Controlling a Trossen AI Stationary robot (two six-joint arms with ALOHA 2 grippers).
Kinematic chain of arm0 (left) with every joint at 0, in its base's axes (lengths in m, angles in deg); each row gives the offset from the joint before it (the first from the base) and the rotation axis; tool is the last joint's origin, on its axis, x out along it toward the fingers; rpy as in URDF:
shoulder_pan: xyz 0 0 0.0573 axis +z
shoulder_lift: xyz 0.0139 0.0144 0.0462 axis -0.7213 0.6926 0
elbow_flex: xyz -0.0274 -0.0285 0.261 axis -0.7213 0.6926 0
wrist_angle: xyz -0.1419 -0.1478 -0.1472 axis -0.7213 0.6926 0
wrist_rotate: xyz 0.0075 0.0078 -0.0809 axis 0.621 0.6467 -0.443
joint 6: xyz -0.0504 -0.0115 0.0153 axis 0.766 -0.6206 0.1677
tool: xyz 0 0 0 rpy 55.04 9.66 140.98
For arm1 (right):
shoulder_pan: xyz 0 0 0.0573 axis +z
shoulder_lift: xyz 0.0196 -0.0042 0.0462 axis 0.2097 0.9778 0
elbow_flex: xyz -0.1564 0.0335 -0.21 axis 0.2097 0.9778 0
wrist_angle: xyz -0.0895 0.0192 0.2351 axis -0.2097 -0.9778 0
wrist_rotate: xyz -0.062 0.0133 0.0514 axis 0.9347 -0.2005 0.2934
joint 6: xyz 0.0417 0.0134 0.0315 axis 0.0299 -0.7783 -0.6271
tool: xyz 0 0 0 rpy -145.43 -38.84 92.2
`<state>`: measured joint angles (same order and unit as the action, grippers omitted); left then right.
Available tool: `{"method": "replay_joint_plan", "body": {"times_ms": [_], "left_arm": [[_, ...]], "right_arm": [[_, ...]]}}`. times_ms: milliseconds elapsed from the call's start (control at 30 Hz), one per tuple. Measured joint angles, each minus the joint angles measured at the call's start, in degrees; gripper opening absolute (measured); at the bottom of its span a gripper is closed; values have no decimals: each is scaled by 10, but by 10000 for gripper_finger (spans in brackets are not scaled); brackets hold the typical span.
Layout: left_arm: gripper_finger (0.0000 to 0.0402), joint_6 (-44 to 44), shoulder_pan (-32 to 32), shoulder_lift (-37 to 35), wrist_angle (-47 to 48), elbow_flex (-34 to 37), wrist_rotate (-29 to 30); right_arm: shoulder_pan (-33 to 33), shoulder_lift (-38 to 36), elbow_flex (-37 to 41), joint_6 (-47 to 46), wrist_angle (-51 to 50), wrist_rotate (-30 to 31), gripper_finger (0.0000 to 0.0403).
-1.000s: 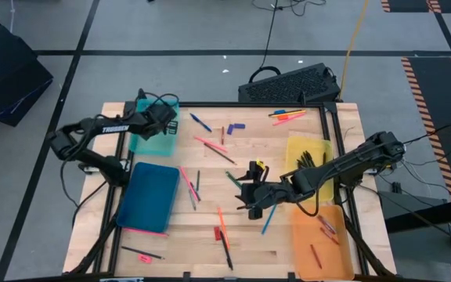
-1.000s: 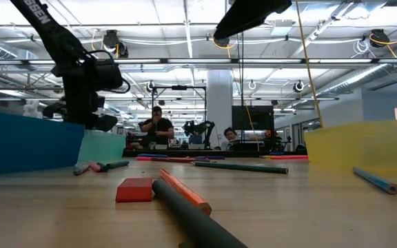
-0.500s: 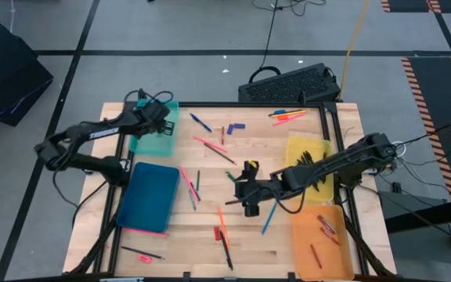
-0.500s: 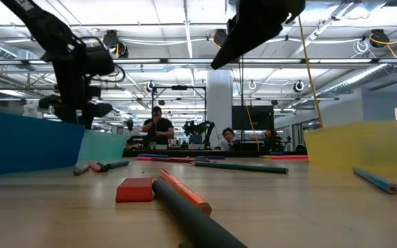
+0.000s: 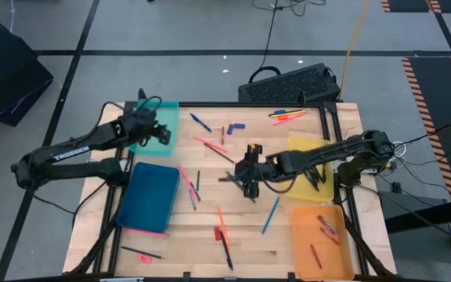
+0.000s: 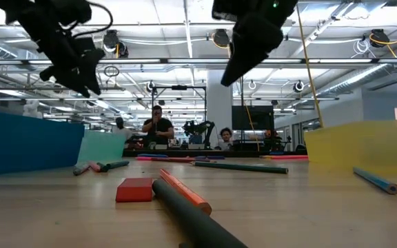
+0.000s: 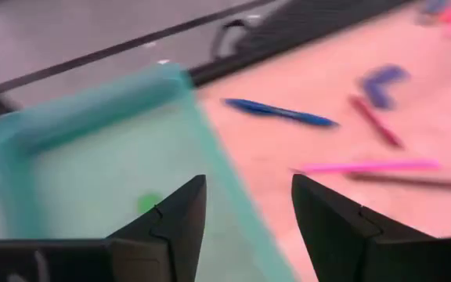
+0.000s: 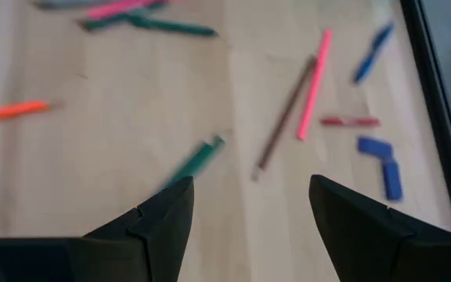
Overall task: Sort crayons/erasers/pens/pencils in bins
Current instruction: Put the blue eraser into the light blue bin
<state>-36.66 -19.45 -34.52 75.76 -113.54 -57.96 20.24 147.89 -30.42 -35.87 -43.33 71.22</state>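
My left gripper (image 5: 149, 125) hangs over the teal bin (image 5: 165, 141) at the table's far left, fingers (image 7: 180, 215) apart with nothing between them. Through its wrist camera I see a small green item (image 7: 149, 203) lying in that bin; it is too blurred for me to name it.

My right gripper (image 5: 248, 178) is out over the middle of the table (image 5: 304, 258), its fingers (image 8: 163, 215) spread wide and empty. Just beyond them lie a green stick (image 8: 194, 160), a brown stick (image 8: 284, 117) and a pink stick (image 8: 314, 84) side by side, a short red crayon (image 8: 349, 121), and two blue erasers (image 8: 382, 160) touching at a corner.

The dark blue bin (image 5: 150, 196) sits on the left, near side of the teal one. The yellow bin (image 5: 310, 164) is on the right under my right arm, and the orange bin (image 5: 319, 239) is nearer, at the right corner, with a few short sticks (image 5: 322, 225) in it.

Loose items remain scattered on the wood: a blue pen (image 5: 201, 122) by the teal bin, a blue pencil (image 5: 269, 216) near the orange bin, a red eraser (image 6: 135, 189) and a black pen (image 5: 227, 254) at the near edge, and pink and orange sticks (image 5: 288, 117) at the far right.
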Motion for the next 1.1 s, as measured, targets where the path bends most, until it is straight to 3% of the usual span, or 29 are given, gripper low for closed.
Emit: {"method": "replay_joint_plan", "body": {"times_ms": [133, 333, 533, 700, 833, 967, 1100], "left_arm": [[183, -2, -95, -13, -61, 27, 0], [178, -37, -186, 6, -329, 127, -36], [194, -84, -179, 87, -408, 112, -37], [241, -123, -144, 178, -457, 60, -119], [271, -161, -134, 231, -473, 39, -127], [272, -169, -138, 256, -491, 37, -135], [257, -149, -157, 259, -492, 37, -140]], "right_arm": [[-43, 0, 0, 1, -16, -22, 247], [-120, 13, 0, 47, -18, -110, 247], [-195, 13, 1, 133, -15, -179, 261], [-251, 12, 8, 183, -5, -180, 292], [-294, 13, 19, 199, -3, -183, 301], [-343, 13, 45, 199, 9, -209, 296], [-378, 31, 52, 203, 117, -250, 290]]}}
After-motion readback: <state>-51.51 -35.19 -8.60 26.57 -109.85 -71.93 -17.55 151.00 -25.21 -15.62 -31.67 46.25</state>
